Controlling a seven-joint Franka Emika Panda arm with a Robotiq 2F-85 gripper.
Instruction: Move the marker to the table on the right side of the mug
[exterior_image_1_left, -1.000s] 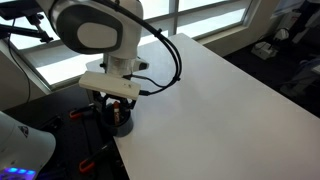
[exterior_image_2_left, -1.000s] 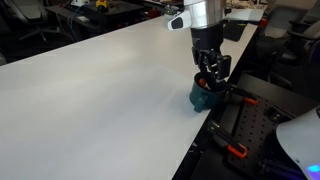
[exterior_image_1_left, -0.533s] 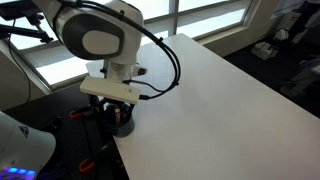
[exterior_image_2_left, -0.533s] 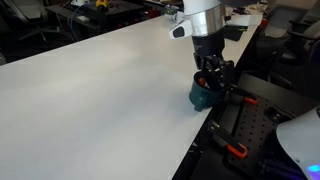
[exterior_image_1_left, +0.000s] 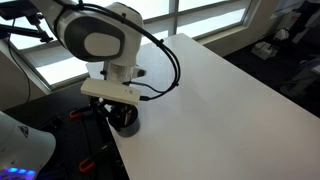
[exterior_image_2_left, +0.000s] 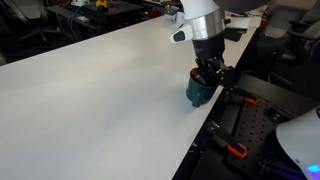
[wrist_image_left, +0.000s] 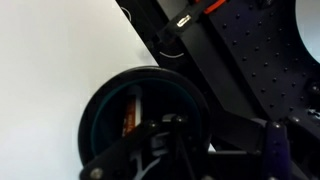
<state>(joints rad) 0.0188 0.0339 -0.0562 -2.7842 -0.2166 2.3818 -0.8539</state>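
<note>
The dark blue-grey mug (exterior_image_1_left: 124, 117) (exterior_image_2_left: 198, 92) stands at the very edge of the white table (exterior_image_1_left: 200, 90) (exterior_image_2_left: 90, 90). In the wrist view I look down into the mug (wrist_image_left: 95, 105). The marker (wrist_image_left: 129, 115) shows as a thin stick with a reddish-orange stretch, leaning against the inner wall. My gripper (exterior_image_2_left: 208, 76) (exterior_image_1_left: 120, 107) points down at a tilt with its fingertips at the mug's mouth. In the wrist view the gripper (wrist_image_left: 215, 135) is a dark mass over the rim, and its jaw gap is lost in shadow. The exterior views hide most of the marker.
Just off the table edge by the mug lies a black perforated bench (exterior_image_2_left: 250, 120) with red-handled clamps (exterior_image_2_left: 236, 152) and cables. Windows and cluttered benches stand beyond the far side of the table. The tabletop stretches wide and bare away from the mug.
The gripper has sunk lower onto the mug. The mug has shifted slightly inward along the table edge in an exterior view.
</note>
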